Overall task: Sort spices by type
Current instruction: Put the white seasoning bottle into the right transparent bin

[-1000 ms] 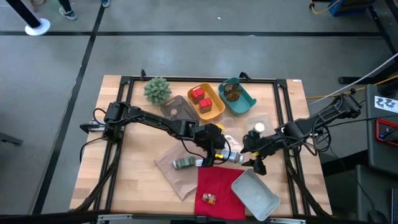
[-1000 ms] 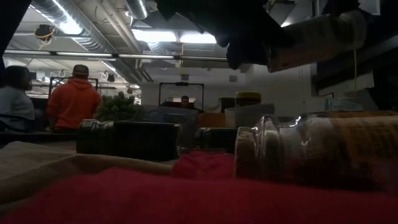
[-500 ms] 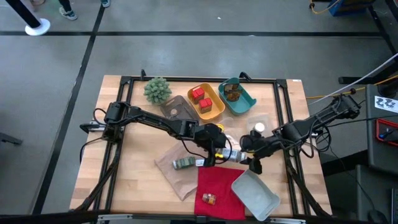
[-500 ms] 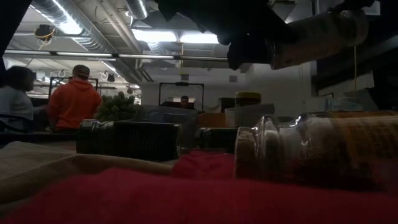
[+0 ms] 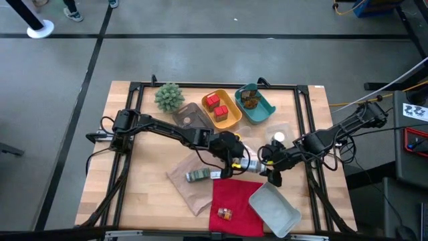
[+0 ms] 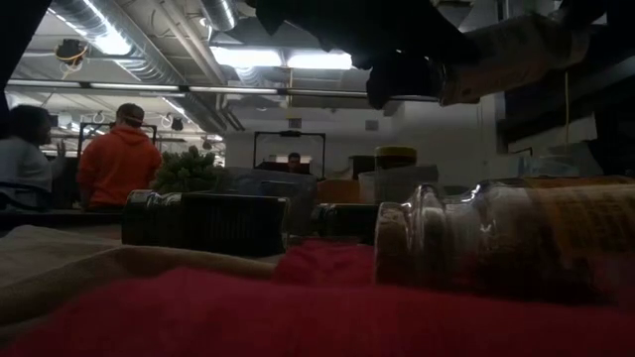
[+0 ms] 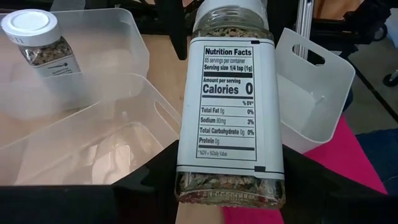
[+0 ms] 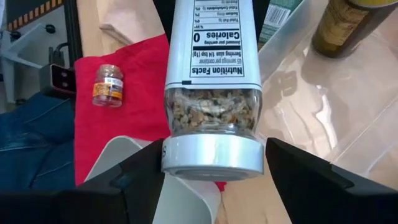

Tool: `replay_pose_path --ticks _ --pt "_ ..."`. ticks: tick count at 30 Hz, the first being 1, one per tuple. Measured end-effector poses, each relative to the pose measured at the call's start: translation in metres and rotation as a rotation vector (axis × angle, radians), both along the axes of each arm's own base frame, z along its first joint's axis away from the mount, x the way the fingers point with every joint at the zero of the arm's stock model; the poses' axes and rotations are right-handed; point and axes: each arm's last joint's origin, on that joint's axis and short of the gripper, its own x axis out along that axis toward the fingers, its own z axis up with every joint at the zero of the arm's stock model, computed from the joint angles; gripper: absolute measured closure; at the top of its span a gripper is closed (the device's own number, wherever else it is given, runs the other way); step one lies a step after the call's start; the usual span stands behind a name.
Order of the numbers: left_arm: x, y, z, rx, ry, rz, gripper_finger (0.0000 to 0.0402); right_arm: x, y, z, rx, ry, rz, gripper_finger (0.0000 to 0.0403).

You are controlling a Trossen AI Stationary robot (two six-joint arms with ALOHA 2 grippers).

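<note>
left gripper (image 5: pixel 235 163): jaws clamped on the base of the seasoning jar (image 5: pixel 251 165) | right gripper (image 5: pixel 269 167): jaws wide either side of the jar's white cap | jar: horizontal above table (image 5: pixel 150 181) centre, just beyond red cloth (image 5: pixel 234 194)

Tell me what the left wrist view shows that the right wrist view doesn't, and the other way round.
Only the left wrist view shows a white-capped jar standing in a clear tray, and a white handled bin. Only the right wrist view shows a small orange-labelled jar lying on the red cloth, and a dark bottle. Both show the same labelled spice jar between the two arms, its nutrition label facing each camera.
</note>
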Motion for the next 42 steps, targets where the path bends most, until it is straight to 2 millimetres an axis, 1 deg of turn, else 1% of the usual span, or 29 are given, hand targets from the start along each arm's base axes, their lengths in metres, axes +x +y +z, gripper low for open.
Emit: replay_pose_path --ticks 7,9,13,14,26,42 --pt "0.0 -0.001 0.0 -0.004 -0.004 0.002 0.0212 0.0 0.0 0.0 -0.017 -0.008 0.006 0.0136" --pt "0.0 -0.001 0.0 -0.003 -0.004 0.002 0.0214 0.0 0.0 0.0 -0.018 -0.008 0.005 0.0148" --pt "0.0 -0.001 0.0 -0.004 -0.003 0.004 0.0212 0.0 0.0 0.0 -0.018 -0.009 0.004 0.0189" --pt "0.0 -0.001 0.0 -0.004 -0.003 0.005 0.0211 0.0 0.0 0.0 -0.019 -0.009 0.003 0.0191" --pt "-0.001 -0.002 -0.002 -0.022 0.027 0.004 0.0209 0.003 0.001 0.002 -0.018 -0.048 0.007 0.0191" --pt "-0.003 -0.011 -0.003 -0.03 0.048 0.013 0.0208 0.007 0.001 0.006 -0.057 -0.119 0.008 0.019"
